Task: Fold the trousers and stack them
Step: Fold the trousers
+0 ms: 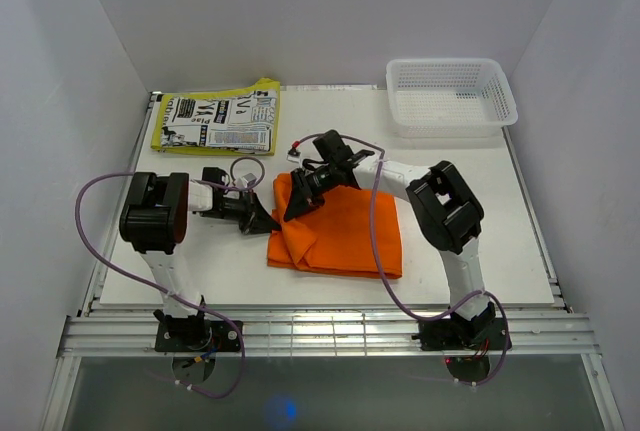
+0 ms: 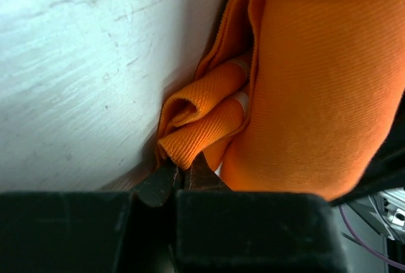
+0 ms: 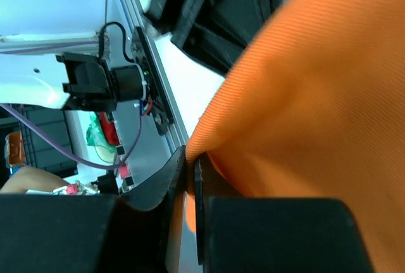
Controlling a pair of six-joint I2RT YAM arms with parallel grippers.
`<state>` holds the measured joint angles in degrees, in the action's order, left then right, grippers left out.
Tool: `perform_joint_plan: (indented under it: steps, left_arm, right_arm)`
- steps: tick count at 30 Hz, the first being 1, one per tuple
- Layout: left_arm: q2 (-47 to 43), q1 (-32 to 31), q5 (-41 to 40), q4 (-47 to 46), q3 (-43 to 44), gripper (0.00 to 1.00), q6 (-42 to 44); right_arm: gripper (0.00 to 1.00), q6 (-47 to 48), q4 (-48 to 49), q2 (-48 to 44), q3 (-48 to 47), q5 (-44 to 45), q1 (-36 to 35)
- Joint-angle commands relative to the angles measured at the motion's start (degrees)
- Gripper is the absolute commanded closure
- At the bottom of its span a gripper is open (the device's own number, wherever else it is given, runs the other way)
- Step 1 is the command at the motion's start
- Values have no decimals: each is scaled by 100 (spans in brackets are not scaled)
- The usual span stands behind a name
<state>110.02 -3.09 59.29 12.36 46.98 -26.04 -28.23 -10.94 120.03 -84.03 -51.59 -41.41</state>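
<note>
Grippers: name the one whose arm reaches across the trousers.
The right gripper: its arm crosses above the orange trousers to pinch their left edge near its middle. The left gripper pinches the left edge from over bare table.

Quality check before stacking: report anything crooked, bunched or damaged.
The trousers look uneven: their left edge is bunched into a small roll where the left claw pinches it. Nothing looks spilled or damaged.

White tabletop (image 1: 500, 251) carried orange trousers (image 1: 345, 236) folded near centre, white mesh basket (image 1: 450, 123) at 1 o'clock by the far edge, yellow-edged printed paper (image 1: 215, 121) at 11 o'clock. All three lay well apart.
</note>
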Motion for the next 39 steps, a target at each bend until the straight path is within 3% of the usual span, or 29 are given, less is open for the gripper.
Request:
perform_joint_plan:
  steps: [1,3,4,6,8,13,17,23,35,37,39]
  left_arm:
    - [-261,-25,-796,-181,-207,90,64]
    - [-453,1,-839,-68,-207,75,90]
    - [-524,89,-875,20,-190,59,117]
    - [-683,238,-945,396,-102,45,291]
    - [-929,651,-1103,705,-32,36,459]
    - [-1105,1214,-1174,1821,451,35,1415]
    - [-1280,1206,-929,1963,680,35,1787]
    - [-1457,749,-963,1736,1084,35,1507]
    - [-833,-561,-1533,1489,1770,36,794]
    - [-772,-710,-1796,1541,1840,38,811]
    - [-754,-833,-1982,1629,1876,47,846]
  right_arm:
    - [89,-271,593,82,-544,-88,-78]
    - [68,-227,575,135,-658,-175,-87]
    - [62,-175,549,109,-711,-210,-69]
    - [44,175,392,-127,-668,-395,1]
    - [43,544,85,-321,-641,-570,211]
    - [39,2220,-1844,-1068,-869,-388,1114]
    - [36,3102,-2779,-1630,-398,280,2047]
    - [34,3367,-3107,-2071,624,1229,3436]
    - [31,3456,-3274,-1184,1090,1125,3666]
    - [31,3473,-3265,-1113,1143,1020,3666]
    - [31,3473,-3239,-1052,1213,932,3666]
